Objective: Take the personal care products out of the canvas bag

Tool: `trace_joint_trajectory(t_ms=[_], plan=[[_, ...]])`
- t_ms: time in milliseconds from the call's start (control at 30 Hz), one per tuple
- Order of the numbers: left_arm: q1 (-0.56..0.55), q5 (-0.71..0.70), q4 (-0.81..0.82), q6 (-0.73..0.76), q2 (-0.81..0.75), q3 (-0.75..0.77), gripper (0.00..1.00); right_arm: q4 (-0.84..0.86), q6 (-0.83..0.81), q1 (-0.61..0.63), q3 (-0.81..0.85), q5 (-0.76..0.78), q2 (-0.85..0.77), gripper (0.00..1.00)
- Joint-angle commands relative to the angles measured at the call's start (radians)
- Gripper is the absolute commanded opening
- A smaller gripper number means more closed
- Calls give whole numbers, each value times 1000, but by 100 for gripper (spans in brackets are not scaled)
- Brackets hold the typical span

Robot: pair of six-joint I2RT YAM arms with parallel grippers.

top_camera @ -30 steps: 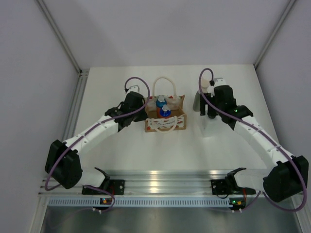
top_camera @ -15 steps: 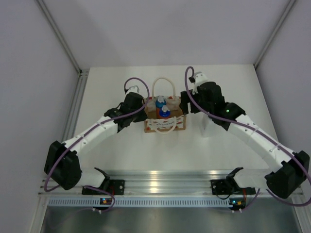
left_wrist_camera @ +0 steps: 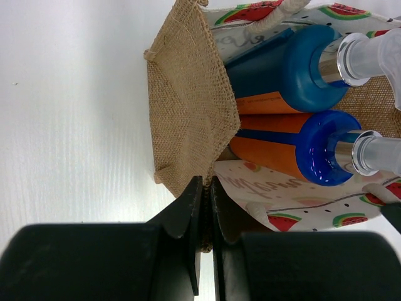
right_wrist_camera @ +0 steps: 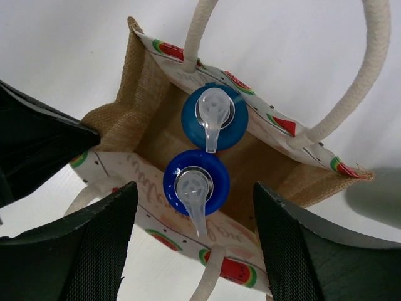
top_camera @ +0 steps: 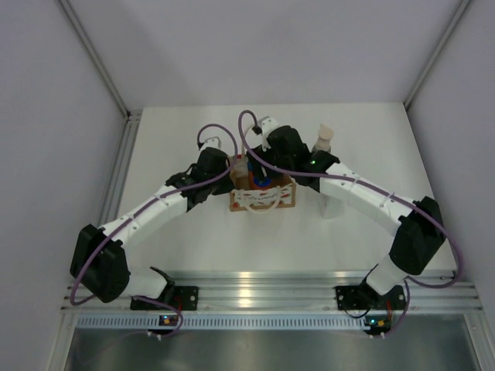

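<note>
Right wrist view: your right gripper [right_wrist_camera: 194, 188] hangs with jaws spread, straddling the nearer blue-capped bottle [right_wrist_camera: 196, 179] inside the canvas bag [right_wrist_camera: 150, 94]. A second blue-capped bottle [right_wrist_camera: 215, 116] stands just behind it. Your left gripper [left_wrist_camera: 203, 182] is clenched on the bag's burlap rim, steadying it. You appear to be picking the next bottle: lower squarely and close on its cap, clear of the rope handles [right_wrist_camera: 376, 63].

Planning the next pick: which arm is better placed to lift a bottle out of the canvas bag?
Right. The right gripper hangs open above the two blue-capped pump bottles in the canvas bag, a finger on either side. The left gripper is shut on the bag's wall, probably steadying it.
</note>
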Motion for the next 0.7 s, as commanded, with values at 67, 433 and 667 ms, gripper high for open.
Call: trace_joint_trajectory(t_ms=[67, 433, 667], plan=[[-3, -29, 24, -7, -13, -27, 0, 14, -22, 33, 60, 39, 64, 71], [-1, -17, 47, -14, -4, -39, 0, 16, -35, 33, 60, 82, 163, 73], [-1, -15, 49, -10, -5, -39, 0, 47, -25, 33, 37, 83, 196, 71]])
